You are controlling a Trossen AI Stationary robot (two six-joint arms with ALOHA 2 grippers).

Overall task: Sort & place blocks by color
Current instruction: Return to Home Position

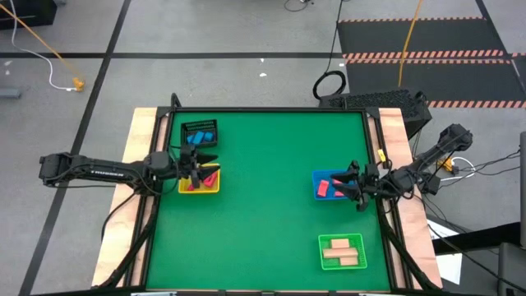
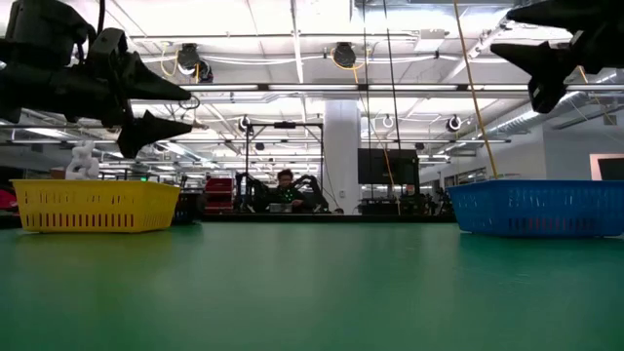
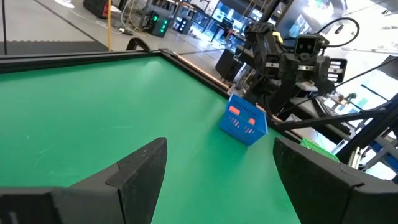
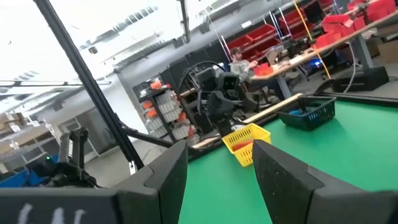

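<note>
Tan blocks (image 1: 341, 252) lie in the green tray (image 1: 321, 253) on the right side. Red blocks (image 1: 205, 179) sit in the yellow tray (image 1: 182, 188). Blue blocks (image 1: 200, 136) sit in the black basket (image 1: 186, 127) just beside it. Two red blocks lie in the blue tray (image 1: 316, 177). Left gripper (image 3: 219, 146) hangs above the yellow tray, jaws wide, empty. Right gripper (image 4: 219, 150) hangs above the blue tray, jaws parted less widely, empty.

Open mat (image 1: 263, 205) between yellow tray (image 1: 199, 191), blue tray (image 1: 316, 187)
</note>
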